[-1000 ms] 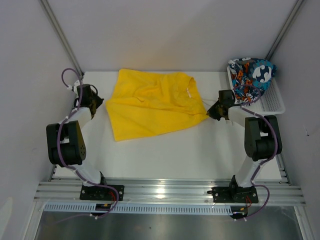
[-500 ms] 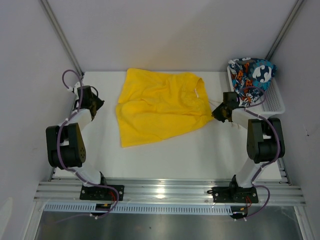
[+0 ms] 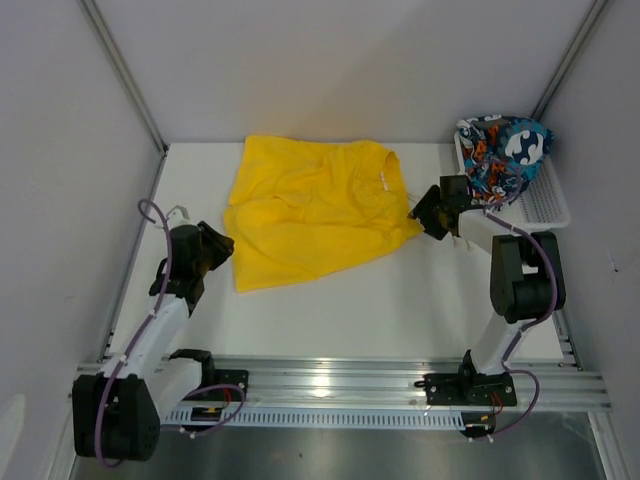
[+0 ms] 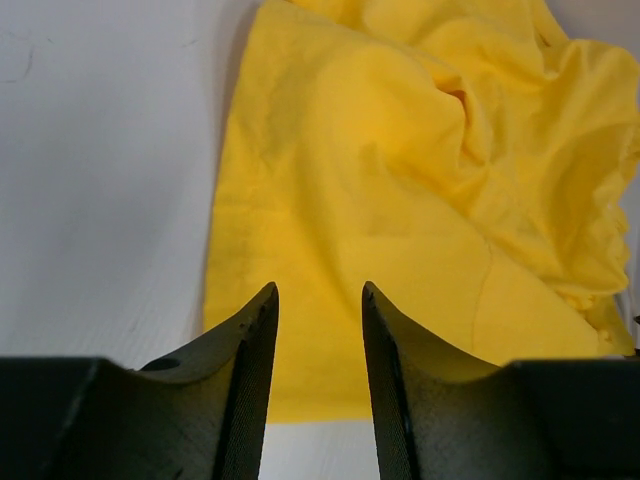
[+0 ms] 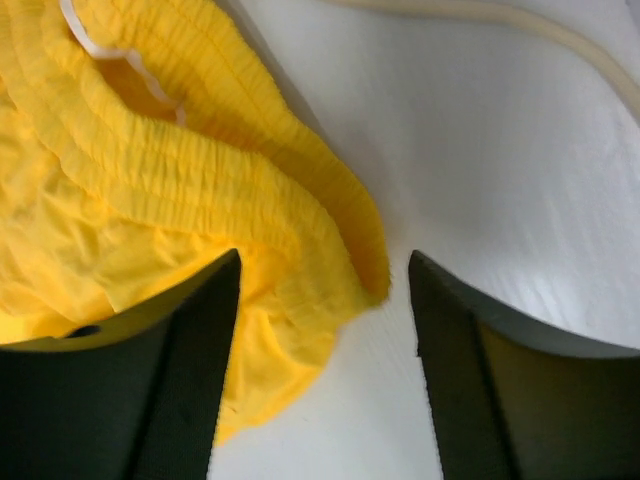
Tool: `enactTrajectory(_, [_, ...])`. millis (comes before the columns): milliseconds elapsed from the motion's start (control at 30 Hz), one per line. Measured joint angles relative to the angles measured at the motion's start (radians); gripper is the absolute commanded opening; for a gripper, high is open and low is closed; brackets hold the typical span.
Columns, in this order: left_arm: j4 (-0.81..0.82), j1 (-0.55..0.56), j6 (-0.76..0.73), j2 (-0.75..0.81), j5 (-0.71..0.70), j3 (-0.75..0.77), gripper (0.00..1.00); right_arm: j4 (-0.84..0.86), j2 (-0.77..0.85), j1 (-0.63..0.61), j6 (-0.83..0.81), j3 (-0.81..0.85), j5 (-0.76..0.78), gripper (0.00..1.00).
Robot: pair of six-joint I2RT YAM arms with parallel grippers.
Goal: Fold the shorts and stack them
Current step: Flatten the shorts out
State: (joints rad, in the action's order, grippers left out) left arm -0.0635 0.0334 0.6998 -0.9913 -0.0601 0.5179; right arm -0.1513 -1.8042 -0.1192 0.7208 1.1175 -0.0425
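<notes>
The left gripper (image 4: 318, 290) is hanging low over the table (image 3: 350, 310) with its two dark fingers parted and nothing between them. Its tips are pointing at the near-left hem of the yellow shorts (image 4: 400, 200); they are not touching the cloth. The right gripper (image 5: 325, 260) is standing released too, its fingers spread wide. The gathered waistband corner is lying loose on the white surface between them, not pinched by either.

From above, the left gripper (image 3: 215, 245) is sitting just beside the cloth's left edge and the right gripper (image 3: 420, 215) just beside its right tip. The yellow shorts (image 3: 310, 210) are spreading between the two arms, toward the far side of the table. A purple cable (image 3: 160, 280) is looping along the left arm. An aluminium rail (image 3: 330, 380) is running across the near edge, carrying both bases.

Behind the right arm a white mesh basket (image 3: 545, 205) is resting at the far-right corner. The printed shorts (image 3: 505, 155) are bunching up in it, rising above its rim.

The yellow pair is lying open rather than folded, rumpled with soft creases through the middle, its left hem fairly straight. The elastic waist is showing fine ribbing at the right, where a white drawstring (image 5: 100, 45) is curling across the opening. The other pair is showing teal, orange, black and white patches.
</notes>
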Motion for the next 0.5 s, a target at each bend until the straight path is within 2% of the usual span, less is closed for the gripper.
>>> enactTrajectory(100, [-0.049,0.027,0.011,0.112,0.013,-0.026,0.41,0.0,0.076,0.008,-0.016,-0.058,-0.005,0.75])
enactTrajectory(233, [-0.089,0.04,0.039,0.206,0.038,-0.074,0.38,0.007,0.214,0.022,-0.017,-0.132,-0.012,0.74])
enactTrajectory(367, [-0.122,0.1,0.09,0.24,0.058,-0.156,0.38,0.043,0.322,0.031,-0.005,-0.211,-0.03,0.7])
enactTrajectory(500, [-0.146,0.169,0.146,0.246,0.063,-0.234,0.36,0.111,0.348,0.028,0.032,-0.316,-0.048,0.68])
